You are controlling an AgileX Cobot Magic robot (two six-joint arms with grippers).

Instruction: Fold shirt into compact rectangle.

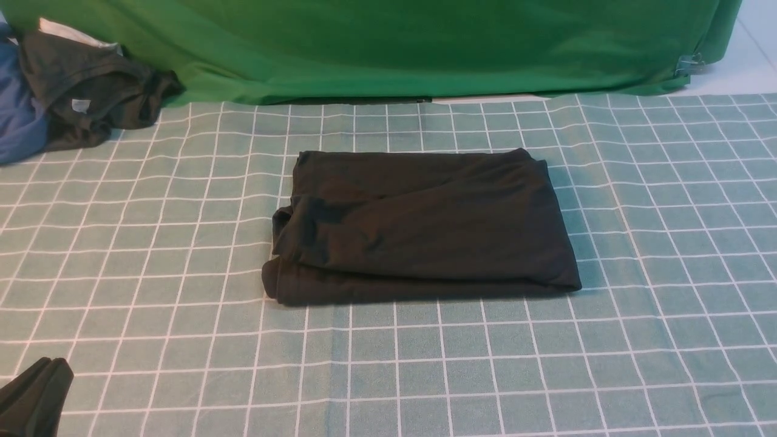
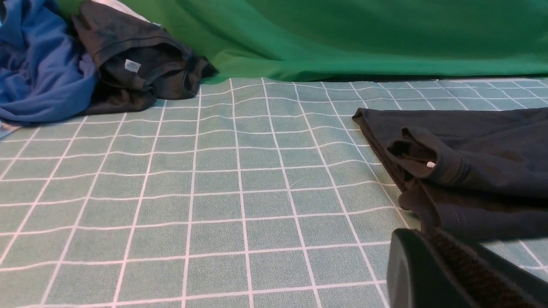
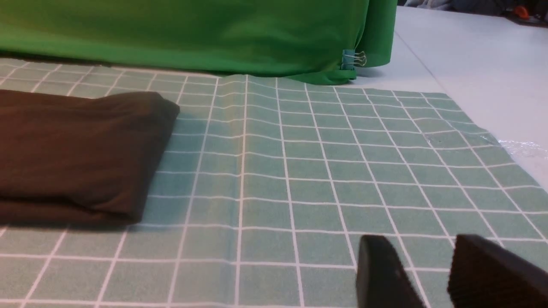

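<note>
The black shirt (image 1: 425,224) lies folded into a flat rectangle in the middle of the checked cloth, with layered edges on its left side. No gripper touches it. The left wrist view shows the shirt (image 2: 471,171) with its stacked folds just beyond my left gripper (image 2: 421,234), whose fingers are pressed together and empty. That left gripper (image 1: 33,394) shows only at the front view's lower left corner. In the right wrist view the shirt (image 3: 72,149) lies off to one side, apart from my right gripper (image 3: 421,252), which is open with only the tablecloth between its fingers.
A dark grey garment (image 1: 91,91) is bunched with blue cloth (image 1: 18,115) at the back left. A green backdrop (image 1: 388,48) hangs along the far edge, held by a binder clip (image 1: 689,64). The checked tablecloth (image 1: 425,364) ends at bare white table (image 3: 471,64) on the right.
</note>
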